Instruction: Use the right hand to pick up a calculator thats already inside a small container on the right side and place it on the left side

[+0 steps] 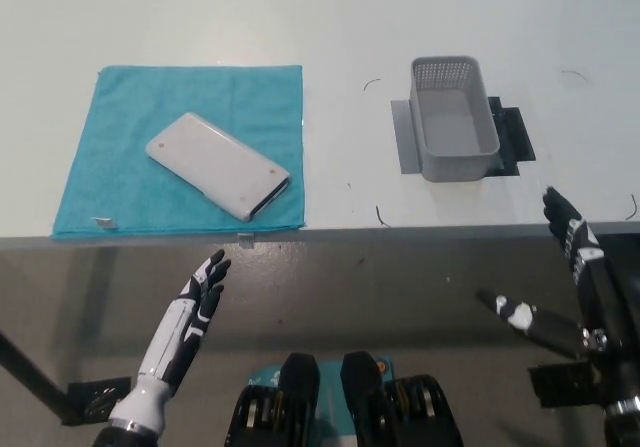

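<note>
A white calculator (218, 165) lies face down and slanted on a teal cloth (130, 117) on the left side of the white table. At the right, a small grey mesh container (453, 119) stands with nothing in it. My black right hand (570, 282) hangs open below the table's front edge at the lower right, fingers spread, well clear of the container. My white left hand (195, 312) rests open below the table edge at the lower left.
The container sits on dark tape patches (512, 133). The table's front edge (320, 232) runs across the middle of the picture. A black floor marker (95, 395) lies at the lower left.
</note>
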